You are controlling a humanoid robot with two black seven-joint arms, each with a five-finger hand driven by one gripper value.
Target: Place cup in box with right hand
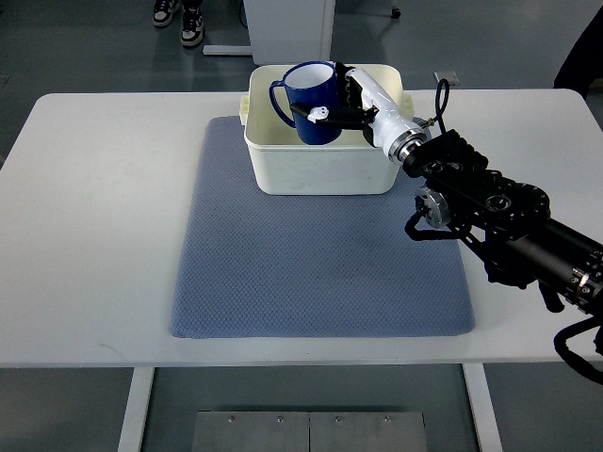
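The blue cup (309, 104) is held over the white box (320, 151), which stands at the far edge of the grey mat (311, 264) near the far edge of the table (85, 207). The right hand (353, 102) is clamped on the cup from the cup's right side, with dark fingers (325, 115) wrapped across its wall, while the handle points left, away from the palm. The cup appears upright and inside the outline of the box, towards its far left part.

Whether the base of the cup already rests on the floor of the box cannot be settled from this steep view; it may hang a little above it. If the grip were released while the cup is not supported, the cup could drop and tip or knock against the box wall. The handle lies close to the left wall of the box, so a sideways drift could catch it on the rim and tilt the cup. A further risk comes from the fingers: if they are withdrawn without being opened fully, the cup could be dragged over, and the light box could be shifted on the mat by the wrist, which crosses the right rim.

The left hand is not seen. A person's shoes (179, 19) are visible on the floor beyond the table.
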